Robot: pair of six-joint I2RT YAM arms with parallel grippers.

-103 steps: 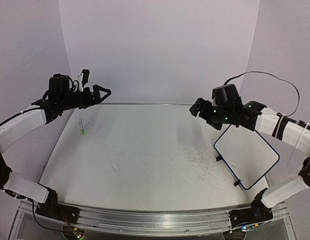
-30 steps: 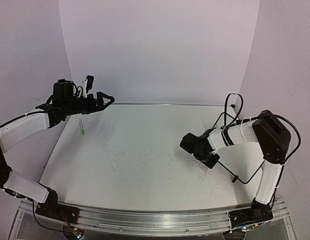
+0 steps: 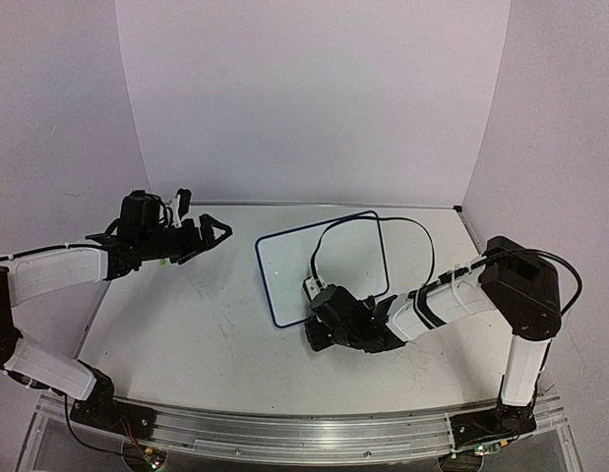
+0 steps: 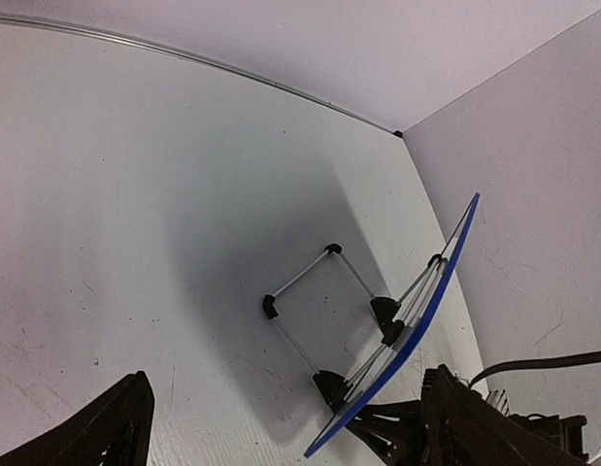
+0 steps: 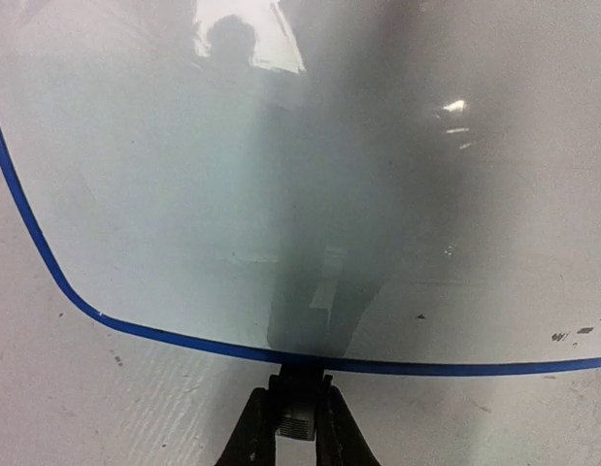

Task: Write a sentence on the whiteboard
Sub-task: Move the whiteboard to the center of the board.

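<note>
You brought the small blue-rimmed whiteboard point(image 3: 324, 258) from the scuffed white tabletop's point(image 3: 186, 324) right edge to its middle, right gripper point(image 5: 298, 413) clamped on its near rim, left gripper point(image 3: 208, 239) wide open, empty; board blank.

The left arm point(image 3: 58, 270) is reaching in from its side, its forearm lying almost level and its wrist pointing toward the middle. The left gripper point(image 3: 208, 232) is hanging in the air with its jaws spread wide and nothing between them. The right arm point(image 3: 452, 295) is folding sharply at the elbow, its forearm sloping down and leftward toward the middle. The right gripper point(image 3: 320, 323) is sitting low, its fingers point(image 5: 256, 427) pinching the bottom edge of the whiteboard point(image 3: 284, 270).
</note>
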